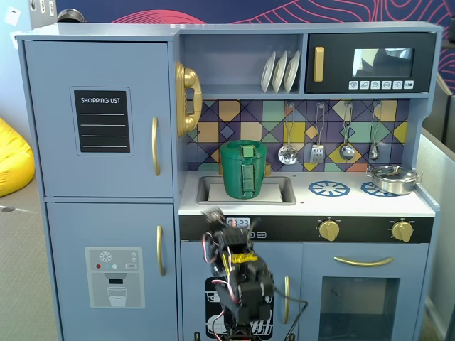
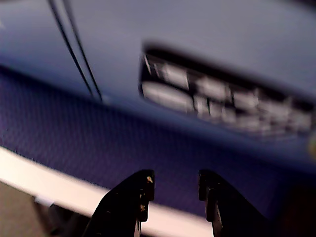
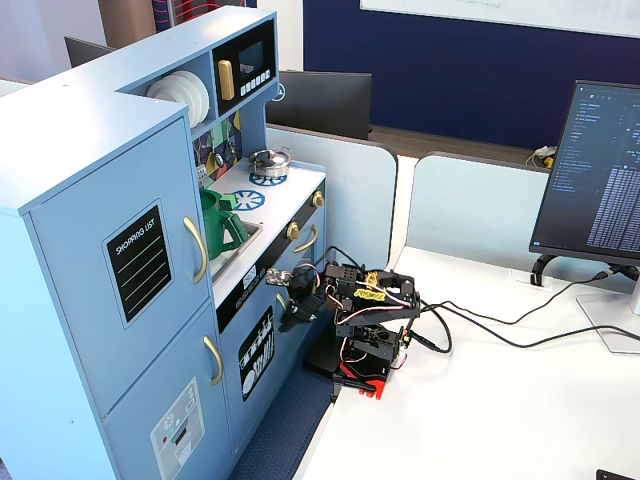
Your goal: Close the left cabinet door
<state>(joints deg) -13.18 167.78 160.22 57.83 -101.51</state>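
The left cabinet door (image 1: 99, 121), light blue with a black "SHOPPING LIST" panel and a curved gold handle (image 1: 155, 145), lies flush with the cabinet front at upper left. It also shows in the other fixed view (image 3: 120, 260), again flush. My gripper (image 1: 211, 213) is open and empty. It hovers in front of the black control strip under the sink, right of and below the door, apart from it. It also shows in the side fixed view (image 3: 275, 278). In the wrist view, the gripper (image 2: 175, 180) has its jaws parted over a blurred blue kitchen front and a purple mat.
A lower blue door with an ice-dispenser graphic (image 1: 114, 277) sits under the left door. A green pitcher (image 1: 243, 169) stands in the sink. A gold phone (image 1: 187, 99) hangs beside the door. A monitor (image 3: 600, 170) and cables (image 3: 500, 330) are on the white table.
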